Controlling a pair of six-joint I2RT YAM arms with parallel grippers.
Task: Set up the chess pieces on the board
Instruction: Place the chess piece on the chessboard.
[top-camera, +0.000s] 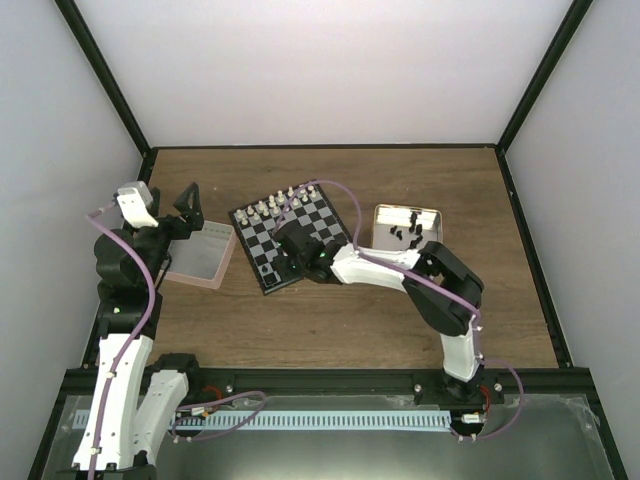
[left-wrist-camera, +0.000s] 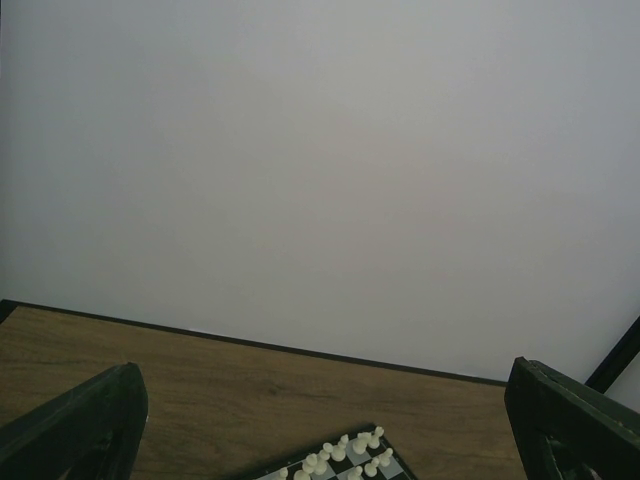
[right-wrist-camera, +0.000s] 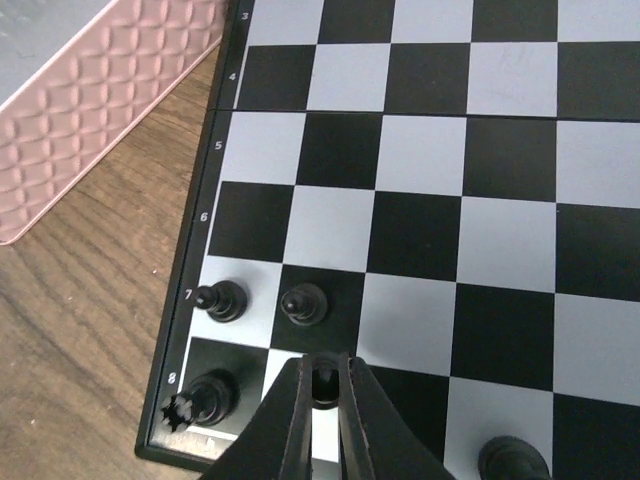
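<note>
Nearest: right jaws clamped on black piece (right-wrist-camera: 325, 383) at board (right-wrist-camera: 420, 150) row 8. Tiny, probably light, rigid, slippery; pinch mid-stem. Left jaws apart, empty.

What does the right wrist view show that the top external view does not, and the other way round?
Only the right wrist view: rank numbers on the chessboard rim, and the right end effector shut on a black piece. Only the top external view: white pieces on the far ranks, a silver tin holding loose black pieces, and the open left end effector. Both: the chessboard and the pink tin.
</note>
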